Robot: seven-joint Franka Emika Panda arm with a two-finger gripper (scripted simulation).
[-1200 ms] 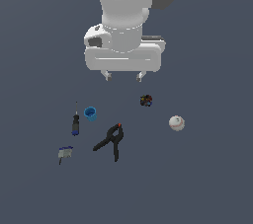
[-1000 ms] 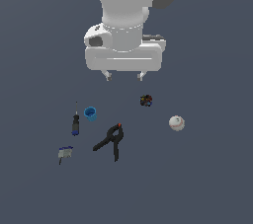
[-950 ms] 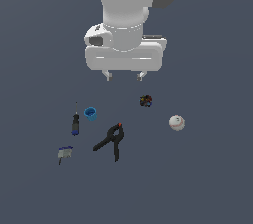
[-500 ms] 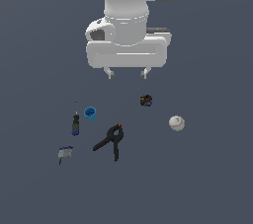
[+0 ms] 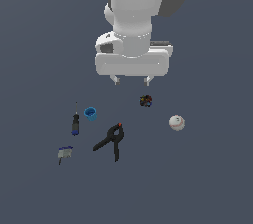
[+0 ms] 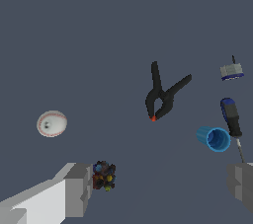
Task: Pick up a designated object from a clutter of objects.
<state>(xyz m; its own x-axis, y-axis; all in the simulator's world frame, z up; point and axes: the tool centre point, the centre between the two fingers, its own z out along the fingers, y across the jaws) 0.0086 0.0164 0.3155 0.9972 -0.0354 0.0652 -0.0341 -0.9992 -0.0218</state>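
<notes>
In the exterior view my gripper (image 5: 132,80) hangs above the surface (image 5: 207,178) with its two short fingertips spread apart and nothing between them. The dark lump (image 5: 146,100) lies below it, just past the fingertip on the exterior view's right. The white ball (image 5: 176,123) sits further out on that side. The blue cup (image 5: 90,114) and the dark screwdriver (image 5: 75,124) lie beyond the other fingertip, with the black clamp (image 5: 110,141) below the gripper's middle and the small grey-blue piece (image 5: 64,153) furthest off. From here the lump is only a tiny dark blot with faint specks, and the screwdriver's shaft is a thin line I can barely make out.

The wrist view shows what that one cannot: the lump's blue, red and orange-yellow beads (image 6: 104,175), right beside one finger (image 6: 76,189) on its inner side. I cannot tell whether they touch. The other finger (image 6: 242,188) is well apart and cut by the frame edge. The clamp's red tip (image 6: 163,97), the ball's stitching (image 6: 52,123) and the cup's open mouth (image 6: 214,138) are plain here. The screwdriver (image 6: 231,121) runs beside the cup, its tip ending at the far finger. The grey-blue piece (image 6: 231,71) is fairly clear.
</notes>
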